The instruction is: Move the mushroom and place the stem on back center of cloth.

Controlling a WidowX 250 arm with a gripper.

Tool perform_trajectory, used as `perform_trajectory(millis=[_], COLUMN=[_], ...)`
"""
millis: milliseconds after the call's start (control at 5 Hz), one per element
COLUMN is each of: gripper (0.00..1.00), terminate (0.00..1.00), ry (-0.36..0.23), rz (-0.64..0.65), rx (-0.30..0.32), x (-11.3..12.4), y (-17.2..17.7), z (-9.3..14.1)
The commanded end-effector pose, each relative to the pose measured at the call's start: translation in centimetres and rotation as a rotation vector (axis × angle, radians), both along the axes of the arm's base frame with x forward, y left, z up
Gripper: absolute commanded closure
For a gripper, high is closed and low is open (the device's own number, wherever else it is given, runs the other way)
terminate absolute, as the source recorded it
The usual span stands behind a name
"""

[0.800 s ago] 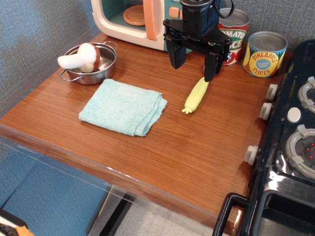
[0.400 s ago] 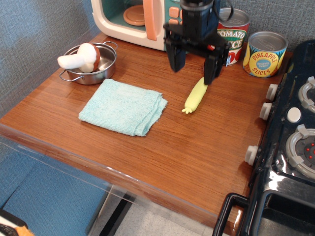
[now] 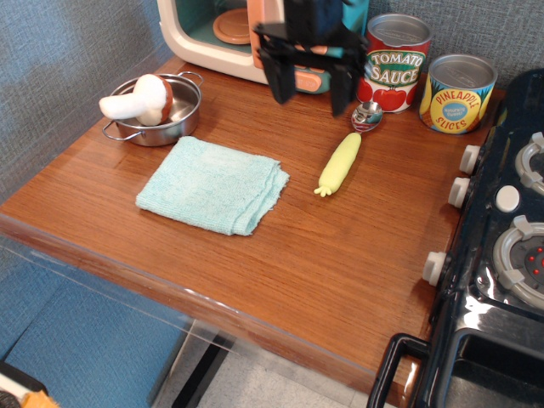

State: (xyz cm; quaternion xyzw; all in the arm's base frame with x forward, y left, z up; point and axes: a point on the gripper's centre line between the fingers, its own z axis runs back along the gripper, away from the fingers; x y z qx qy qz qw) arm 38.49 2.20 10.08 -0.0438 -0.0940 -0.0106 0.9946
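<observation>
The toy mushroom lies on its side in a steel pot at the back left. Its white stem points left over the pot's rim and its reddish-brown cap faces right. The light teal cloth lies flat on the wooden table, just in front of the pot. My gripper hangs open and empty above the back of the table, right of the pot and in front of the toy microwave. Its two black fingers are wide apart.
A spoon with a yellow-green handle lies right of the cloth. Its metal head points to the back. A tomato sauce can and a pineapple can stand at the back right. A toy microwave stands at the back. A black stove borders the right edge.
My gripper has moved left and back, away from the spoon, which uncovers its metal head. It stays open. The mushroom, pot and cloth have not moved.
</observation>
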Motion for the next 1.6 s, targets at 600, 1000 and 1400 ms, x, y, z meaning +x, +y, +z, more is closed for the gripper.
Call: perform_trajectory(millis=[600, 1000, 1400], gripper=[0.00, 0.00, 0.00], terminate=[0.00, 0.00, 0.00], ry=[-0.121, -0.039, -0.030], rz=[0.177, 0.178, 0.160], rx=[0.148, 0.125, 0.118], x=[-0.5, -1.3, -1.3], y=[19.8, 18.8, 17.9], z=[-1.3, -4.3, -4.7])
